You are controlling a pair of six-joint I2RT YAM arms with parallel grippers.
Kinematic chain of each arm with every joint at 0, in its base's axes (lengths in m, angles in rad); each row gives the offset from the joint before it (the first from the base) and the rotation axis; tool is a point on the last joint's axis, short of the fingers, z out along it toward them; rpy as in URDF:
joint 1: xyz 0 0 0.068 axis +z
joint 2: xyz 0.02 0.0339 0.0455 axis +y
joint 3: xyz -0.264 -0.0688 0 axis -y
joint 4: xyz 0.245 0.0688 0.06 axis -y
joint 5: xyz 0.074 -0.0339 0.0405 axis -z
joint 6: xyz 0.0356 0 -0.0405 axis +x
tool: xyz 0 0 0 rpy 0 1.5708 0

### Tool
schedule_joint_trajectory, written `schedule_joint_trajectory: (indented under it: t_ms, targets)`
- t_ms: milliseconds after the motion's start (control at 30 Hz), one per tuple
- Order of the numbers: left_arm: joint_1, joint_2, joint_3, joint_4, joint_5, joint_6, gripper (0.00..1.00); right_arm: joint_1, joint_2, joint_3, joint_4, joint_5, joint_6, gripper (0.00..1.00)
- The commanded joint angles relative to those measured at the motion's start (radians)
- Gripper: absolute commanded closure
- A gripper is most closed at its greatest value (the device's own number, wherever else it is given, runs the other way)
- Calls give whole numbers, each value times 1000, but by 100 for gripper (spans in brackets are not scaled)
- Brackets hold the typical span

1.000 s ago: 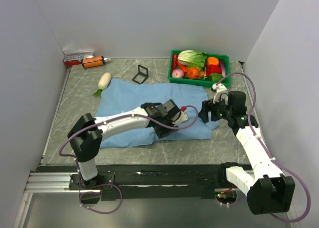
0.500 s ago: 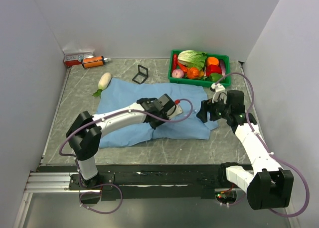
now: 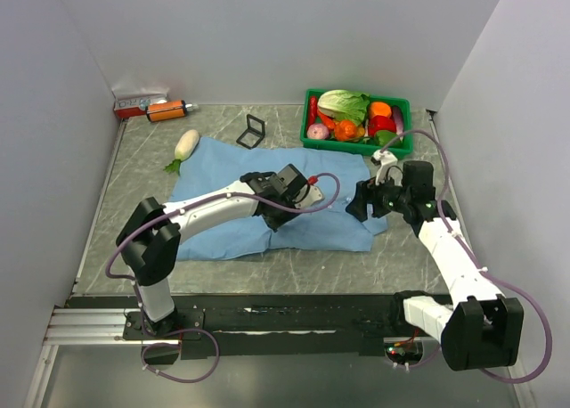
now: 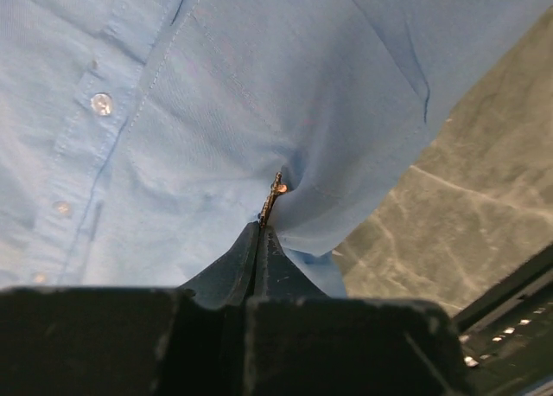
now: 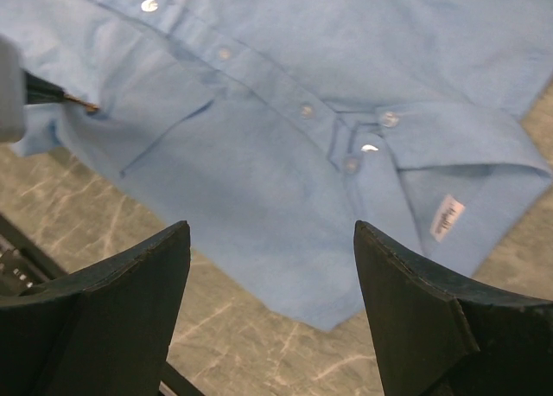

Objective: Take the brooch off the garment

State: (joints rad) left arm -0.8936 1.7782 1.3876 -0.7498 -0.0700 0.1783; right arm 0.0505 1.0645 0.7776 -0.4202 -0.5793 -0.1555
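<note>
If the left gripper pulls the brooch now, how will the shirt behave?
Probably floppy: the shirt puckers toward the left gripper pinching the brooch. Thin and wrinkled, it would likely lift along. The open right gripper isn't pinning it.

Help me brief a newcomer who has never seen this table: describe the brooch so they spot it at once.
Start at the light blue shirt spread on the table. The left gripper is shut at a puckered spot near the shirt's edge, and the brooch sits right at its fingertips. Unlike the flat white buttons nearby, it is a tiny coppery metal sliver.
</note>
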Motion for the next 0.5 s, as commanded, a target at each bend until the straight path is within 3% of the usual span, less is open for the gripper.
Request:
schedule_joint_trajectory:
  t_ms: [0,233,467]
  targets:
    - [45,-68,-19,6,158,-75,99,101,-21,14,3,-119,-102,18]
    - [165,-164,-108,90,315,-225,99,313,-66,-38,121,-128,-275,17]
    - [197,-269,-232,254,421,-329,99,518,116,5,262,-39,-332,16]
